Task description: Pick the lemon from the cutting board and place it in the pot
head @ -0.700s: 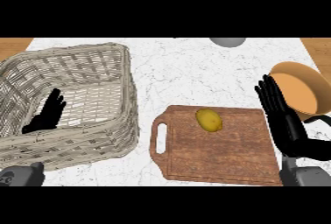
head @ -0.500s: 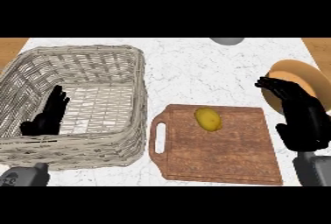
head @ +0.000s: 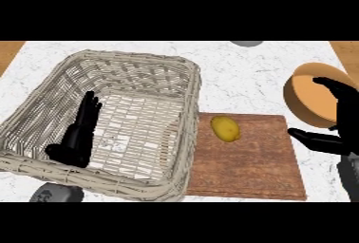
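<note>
The lemon [head: 225, 128] lay on the board [head: 245, 166], up near its top-left corner, just beside the basket [head: 133, 71], and nothing was touching it. The board sat on the white marbled counter [head: 245, 71], its left edge tucked under the basket's rim.

Over at the right edge, the right hand [head: 341, 135] showed open, fingers together and bent toward the left, thumb jutting left over the board's right edge. It held nothing. Its upper fingers crossed in front of the pot [head: 316, 95], an orange-brown vessel tilted toward the viewer at the far right, just beyond the board's top-right corner. The lemon and that hand were well apart, with bare board between them.

The left hand [head: 79, 137] showed over the basket's left half, fingers straight and pointing up the frame, relaxed, holding nothing. The basket was a big pale wicker one filling the left of the counter.

A small grey object [head: 246, 43] peeked in at the top edge, cut off, too little of it to tell what it was. Wood-coloured strips [head: 345, 50] flanked the counter at both top corners.
</note>
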Action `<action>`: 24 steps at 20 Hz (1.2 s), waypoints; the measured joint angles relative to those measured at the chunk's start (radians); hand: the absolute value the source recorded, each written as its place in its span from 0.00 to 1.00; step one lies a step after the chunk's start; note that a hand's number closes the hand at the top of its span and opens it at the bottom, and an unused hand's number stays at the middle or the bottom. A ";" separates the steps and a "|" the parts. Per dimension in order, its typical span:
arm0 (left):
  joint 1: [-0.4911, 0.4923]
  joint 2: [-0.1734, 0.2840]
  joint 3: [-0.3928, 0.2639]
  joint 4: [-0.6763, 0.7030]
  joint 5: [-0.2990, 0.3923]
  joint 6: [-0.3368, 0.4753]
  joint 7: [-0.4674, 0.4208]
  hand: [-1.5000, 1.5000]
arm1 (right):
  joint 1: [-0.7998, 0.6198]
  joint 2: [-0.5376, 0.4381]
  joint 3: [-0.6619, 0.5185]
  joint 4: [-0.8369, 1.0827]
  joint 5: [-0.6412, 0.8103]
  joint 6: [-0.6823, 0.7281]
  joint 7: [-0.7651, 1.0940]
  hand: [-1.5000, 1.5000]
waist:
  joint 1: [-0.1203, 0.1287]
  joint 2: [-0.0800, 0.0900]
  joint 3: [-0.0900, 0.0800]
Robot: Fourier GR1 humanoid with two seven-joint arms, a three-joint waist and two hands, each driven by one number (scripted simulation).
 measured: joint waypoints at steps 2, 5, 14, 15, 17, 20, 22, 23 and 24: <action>0.024 -0.010 -0.009 -0.028 -0.014 0.006 0.003 0.50 | 0.012 0.008 0.001 0.020 0.011 0.027 -0.096 0.00 | -0.002 -0.001 -0.001; 0.035 -0.021 -0.008 -0.055 -0.033 0.014 0.020 0.50 | 0.060 -0.004 0.000 -0.029 0.020 0.051 -0.137 0.00 | -0.010 -0.002 -0.001; 0.046 -0.041 -0.003 -0.073 -0.063 0.014 0.026 0.50 | 0.166 -0.167 0.111 -0.219 0.307 0.018 0.053 0.00 | -0.022 -0.006 -0.005; 0.052 -0.044 -0.003 -0.074 -0.064 0.013 0.021 0.50 | 0.169 -0.190 0.126 -0.227 0.346 0.018 0.084 0.00 | -0.019 -0.006 -0.005; 0.069 -0.041 -0.001 -0.083 -0.062 0.000 0.015 0.50 | 0.183 -0.207 0.165 -0.262 0.425 0.006 0.157 0.00 | -0.017 -0.006 -0.005; 0.078 -0.047 -0.007 -0.105 -0.074 -0.001 0.025 0.50 | 0.168 -0.199 0.231 -0.321 0.516 0.012 0.303 0.00 | -0.013 -0.005 -0.005; 0.088 -0.058 -0.018 -0.128 -0.090 0.007 0.035 0.50 | 0.159 -0.175 0.273 -0.348 0.567 0.019 0.388 0.00 | -0.011 -0.004 -0.004; 0.093 -0.062 -0.016 -0.128 -0.095 0.005 0.030 0.50 | 0.151 -0.162 0.290 -0.360 0.589 0.027 0.427 0.00 | -0.011 -0.004 -0.004; 0.084 -0.066 -0.009 -0.116 -0.094 0.001 0.029 0.50 | 0.135 -0.136 0.315 -0.342 0.617 0.021 0.450 0.00 | -0.010 -0.003 -0.004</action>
